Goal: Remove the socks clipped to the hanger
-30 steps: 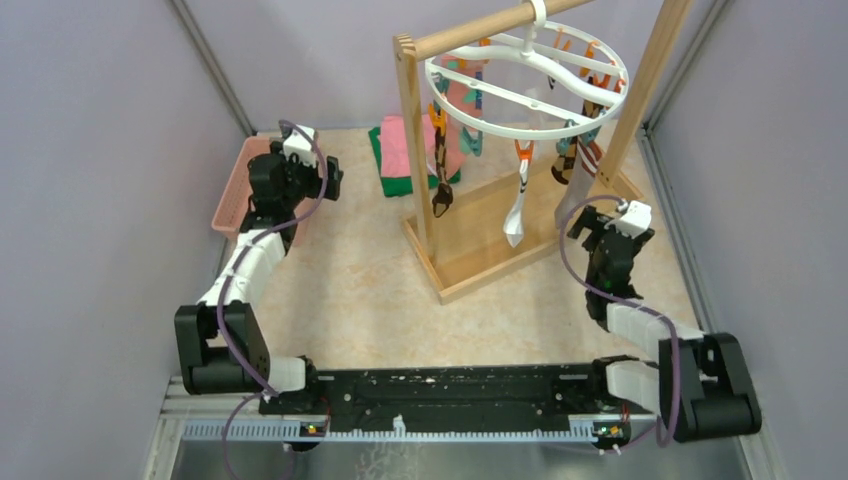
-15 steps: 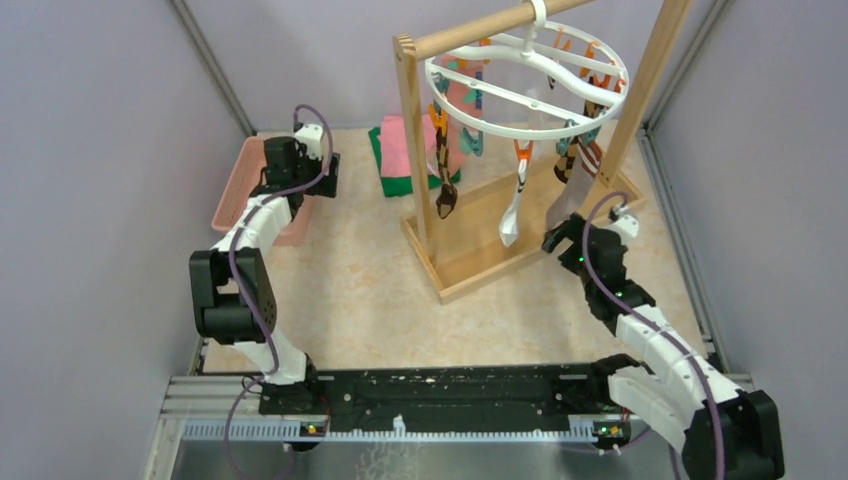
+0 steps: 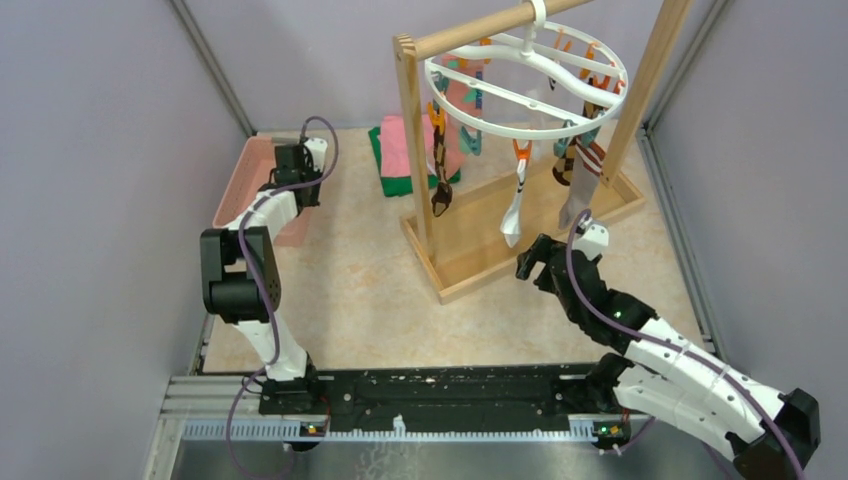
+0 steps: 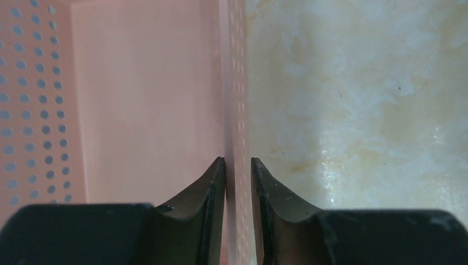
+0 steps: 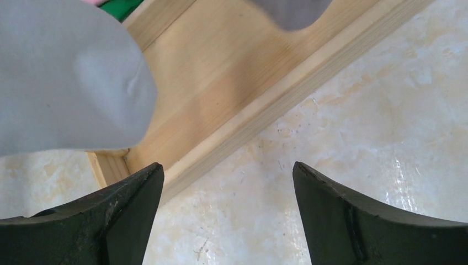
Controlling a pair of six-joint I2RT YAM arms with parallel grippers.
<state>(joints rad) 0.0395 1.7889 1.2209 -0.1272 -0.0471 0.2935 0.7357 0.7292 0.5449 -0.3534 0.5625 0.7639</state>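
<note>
Since socks (image 3: 513, 215) look light and limp, pinch mid-body under clips (image 3: 523, 150); they hang from hanger (image 3: 520, 133) at 1 o'clock. Right end effector (image 5: 226, 171) gapes empty beneath one; left end effector (image 4: 238, 163) pinches basket (image 4: 237, 110) wall, 10 o'clock.

No legible lettering, label, brand mark, numeral or sign in any of the three views.
</note>
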